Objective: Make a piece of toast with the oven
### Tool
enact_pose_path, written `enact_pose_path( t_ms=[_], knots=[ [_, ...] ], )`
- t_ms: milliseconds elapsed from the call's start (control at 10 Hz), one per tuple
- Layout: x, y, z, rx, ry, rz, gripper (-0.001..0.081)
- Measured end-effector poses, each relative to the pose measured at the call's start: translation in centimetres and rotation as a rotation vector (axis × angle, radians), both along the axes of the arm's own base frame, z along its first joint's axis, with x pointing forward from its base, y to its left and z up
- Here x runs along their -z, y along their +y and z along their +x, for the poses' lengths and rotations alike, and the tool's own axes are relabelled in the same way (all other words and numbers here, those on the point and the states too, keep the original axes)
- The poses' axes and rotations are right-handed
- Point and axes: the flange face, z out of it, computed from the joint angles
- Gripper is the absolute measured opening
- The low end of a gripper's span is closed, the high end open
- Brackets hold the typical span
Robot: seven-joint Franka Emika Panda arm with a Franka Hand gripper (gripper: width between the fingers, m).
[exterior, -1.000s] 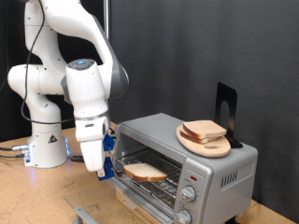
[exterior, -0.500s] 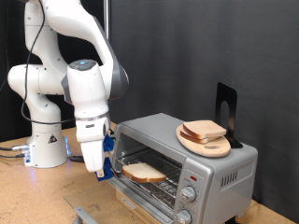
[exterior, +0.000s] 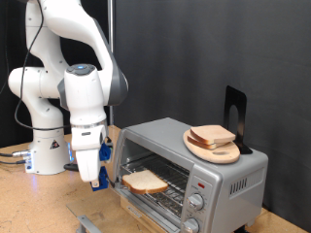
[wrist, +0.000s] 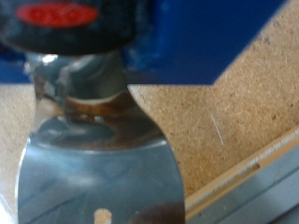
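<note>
The silver oven (exterior: 222,182) stands at the exterior view's right with its front door open. One piece of toast (exterior: 146,181), pale with a tan crust, lies flat on the wire rack inside. My gripper (exterior: 100,179) hangs just outside the oven opening, to the left of the slice and apart from it, with a metal spatula between its fingers. The wrist view is blurred: it shows a shiny metal surface (wrist: 93,177) close up, blue and red parts above it, and the chipboard tabletop (wrist: 234,112).
A round wooden board (exterior: 224,153) with more bread slices (exterior: 212,135) sits on the oven's top, a black stand (exterior: 234,109) behind it. The robot base (exterior: 47,146) stands at the left. Two knobs (exterior: 197,203) are on the oven's front.
My gripper has drawn back to the left, away from the oven opening. The slice stays on the rack, now apart from the fingers.
</note>
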Motion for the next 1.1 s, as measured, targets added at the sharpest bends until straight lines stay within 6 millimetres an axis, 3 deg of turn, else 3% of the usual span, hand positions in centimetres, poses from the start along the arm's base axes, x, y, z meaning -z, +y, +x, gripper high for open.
enact_pose_path(
  t_ms=[300,600,1100],
  knots=[
    [0.3,-0.9,-0.5,0.008,0.011,-0.007,0.0491],
    [-0.2,-0.5,-0.2,0.041,0.0,0.04,0.0491],
    [-2.7,4.1,1.0,0.07,-0.042,0.097,0.0491]
  ],
)
